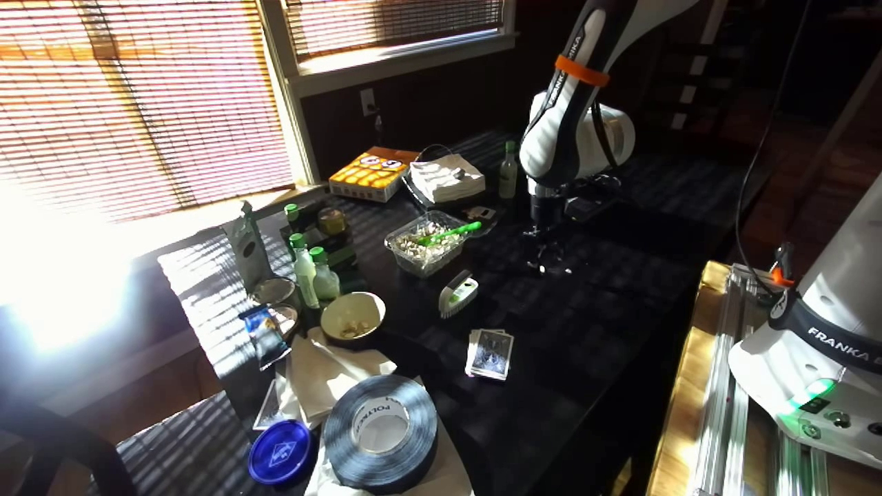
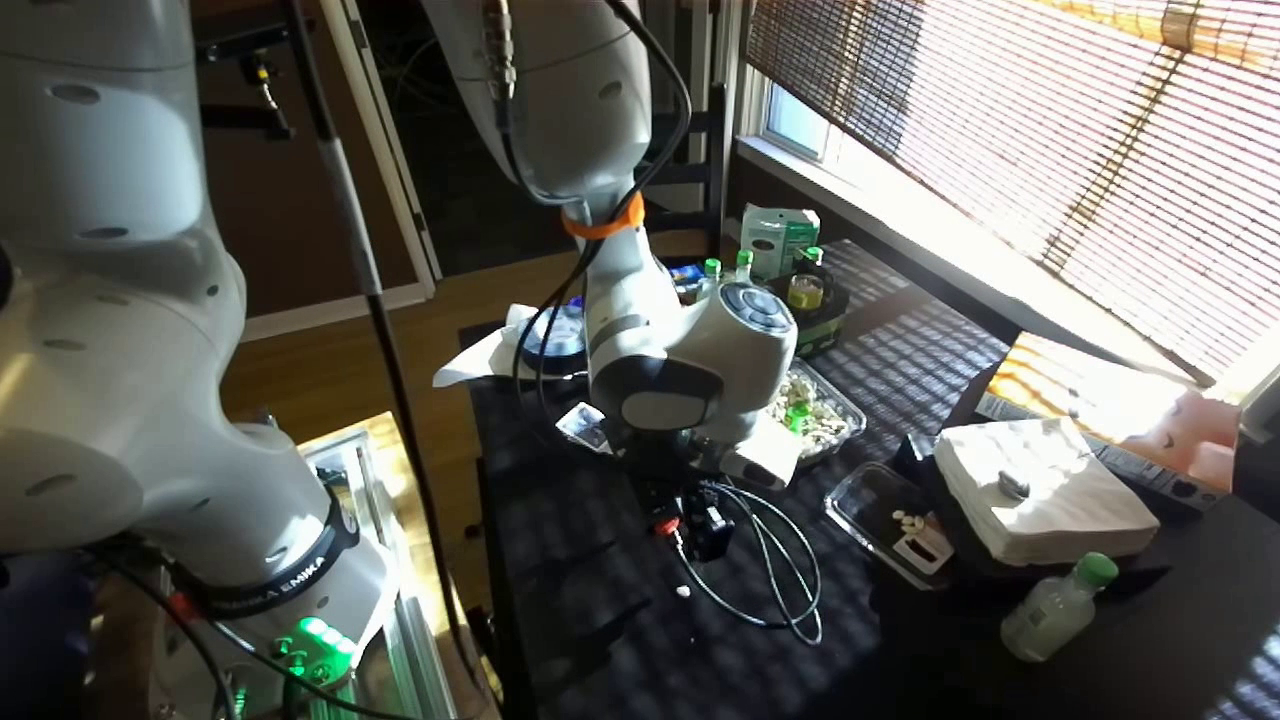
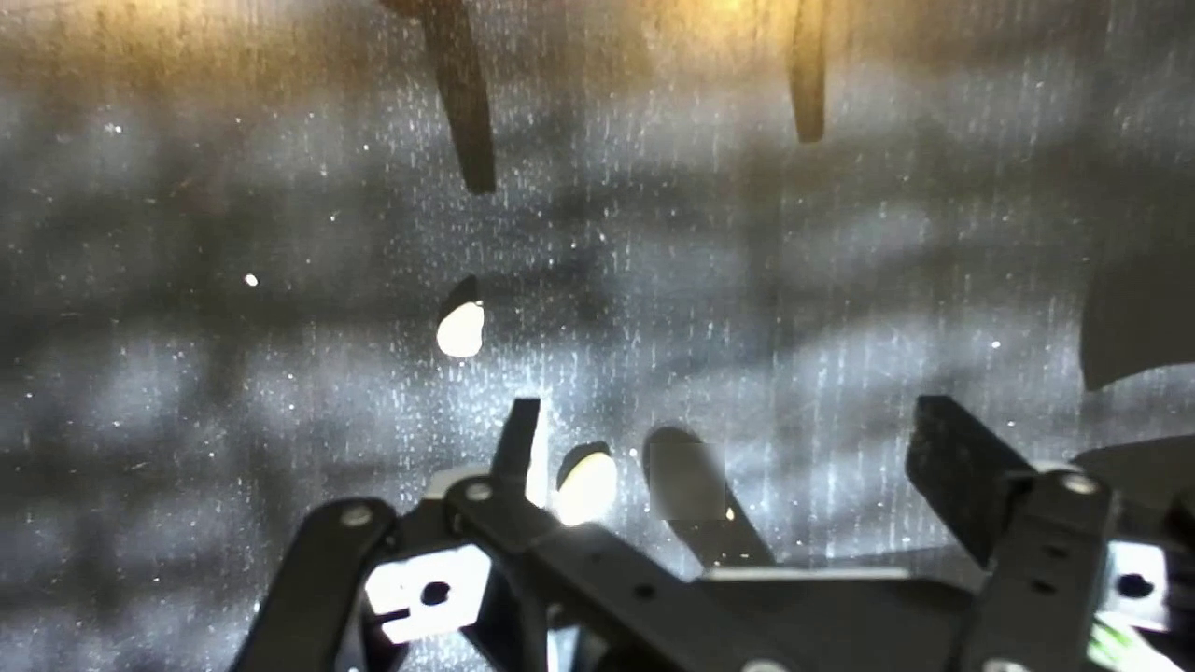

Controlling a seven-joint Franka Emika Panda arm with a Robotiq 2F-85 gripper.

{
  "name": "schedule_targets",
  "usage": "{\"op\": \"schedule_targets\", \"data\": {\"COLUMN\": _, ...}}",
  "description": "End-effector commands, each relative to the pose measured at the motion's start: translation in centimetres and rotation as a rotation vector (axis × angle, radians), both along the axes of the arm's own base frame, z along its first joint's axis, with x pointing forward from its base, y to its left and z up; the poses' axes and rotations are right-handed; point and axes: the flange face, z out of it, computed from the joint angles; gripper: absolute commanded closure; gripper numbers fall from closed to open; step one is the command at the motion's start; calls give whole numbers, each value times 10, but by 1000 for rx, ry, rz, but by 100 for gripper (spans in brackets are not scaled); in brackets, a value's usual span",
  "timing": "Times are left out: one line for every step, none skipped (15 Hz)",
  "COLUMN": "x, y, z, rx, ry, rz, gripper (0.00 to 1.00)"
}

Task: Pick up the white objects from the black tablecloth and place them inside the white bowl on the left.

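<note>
Claw [image 3: 730, 411]: jaws spread wide, w/ nothing held. A tiny rounded white bit [image 3: 586, 487] lies on the broad black fabric tablecloth [image 1: 551, 324], between the jaws in the wrist view, nearer the jaw at view left; a second white bit [image 3: 461, 330] lies farther up that view, outside the jaws. Step in hand (est.): grasp the former. Ctr. claw over it; lower vert. until jaws almost brush cloth (present ht. can't be told); close slowly, lift, carry to the small round cream-white bowl [image 1: 355, 306], well apart.
</note>
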Motion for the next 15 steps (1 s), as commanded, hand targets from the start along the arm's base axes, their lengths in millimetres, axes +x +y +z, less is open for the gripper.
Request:
{"op": "schedule_targets", "data": {"x": -4, "y": -10, "z": -6, "rx": -21, "ry": -26, "rz": -104, "gripper": 0}}
{"op": "schedule_targets", "data": {"x": -5, "y": -11, "z": -7, "rx": -13, "ry": -28, "rz": -107, "gripper": 0}}
{"op": "schedule_targets", "data": {"x": -4, "y": -11, "z": -8, "rx": 4, "ry": -26, "rz": -103, "gripper": 0}}
{"op": "schedule_targets", "data": {"x": -5, "y": -13, "z": -9, "rx": -1, "ry": -20, "rz": -112, "gripper": 0}}
{"op": "schedule_targets", "data": {"x": -6, "y": -14, "z": -11, "rx": -1, "ry": -19, "rz": -115, "gripper": 0}}
{"op": "schedule_targets", "data": {"x": -6, "y": -14, "z": -12, "rx": -4, "ry": -17, "rz": -114, "gripper": 0}}
{"op": "schedule_targets", "data": {"x": -6, "y": -14, "z": -13, "rx": -17, "ry": -23, "rz": -116, "gripper": 0}}
{"op": "schedule_targets", "data": {"x": -6, "y": -15, "z": -13, "rx": -27, "ry": -34, "rz": -124, "gripper": 0}}
{"op": "schedule_targets", "data": {"x": -5, "y": -16, "z": -14, "rx": -30, "ry": -50, "rz": -137, "gripper": 0}}
{"op": "schedule_targets", "data": {"x": -4, "y": -17, "z": -14, "rx": -40, "ry": -61, "rz": -147, "gripper": 0}}
{"op": "schedule_targets", "data": {"x": -2, "y": -16, "z": -16, "rx": -51, "ry": -70, "rz": -155, "gripper": 0}}
{"op": "schedule_targets", "data": {"x": -2, "y": -16, "z": -18, "rx": -61, "ry": -75, "rz": -162, "gripper": 0}}
{"op": "schedule_targets", "data": {"x": -1, "y": -15, "z": -19, "rx": -45, "ry": -66, "rz": -160, "gripper": 0}}
{"op": "schedule_targets", "data": {"x": 0, "y": -11, "z": -17, "rx": 7, "ry": -45, "rz": -119, "gripper": 0}}
{"op": "schedule_targets", "data": {"x": -4, "y": -14, "z": -16, "rx": -36, "ry": -54, "rz": -131, "gripper": 0}}
